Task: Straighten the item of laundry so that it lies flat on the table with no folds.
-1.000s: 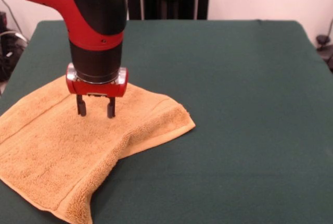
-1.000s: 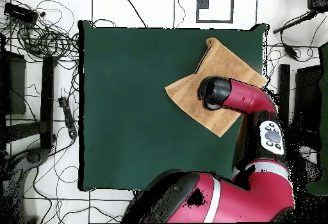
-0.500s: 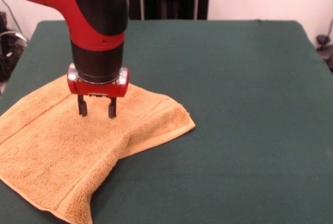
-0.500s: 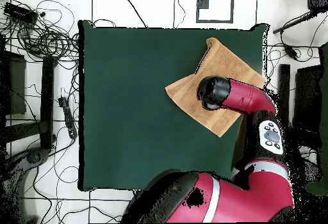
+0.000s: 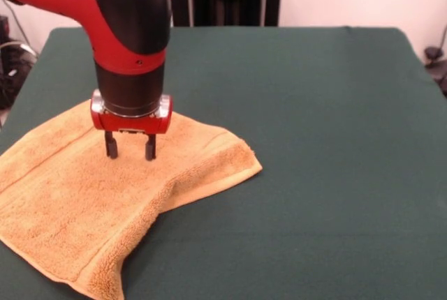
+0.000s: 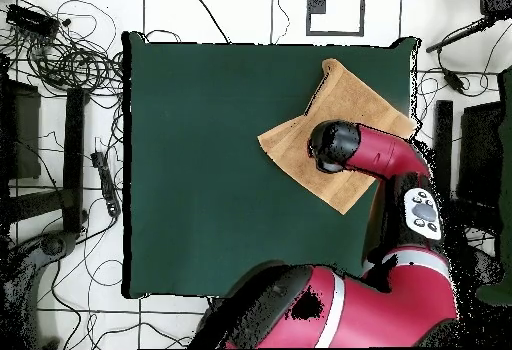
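The item of laundry, a golden-orange terry towel, lies at the near left of the green table in the front view, its right side folded over in a thick curled ridge. My gripper hangs straight down over the towel's far part, open, both fingers a little apart with nothing between them, tips just above or at the cloth. In the overhead view the towel lies near the table's upper right corner, and the arm's wrist hides the gripper there.
Part of the towel reaches the table's left and near edges in the front view. Cables and stands lie on the floor around the table in the overhead view. The arm's body crosses the table's right edge.
The gripper has sunk slightly toward the towel. The towel has not moved.
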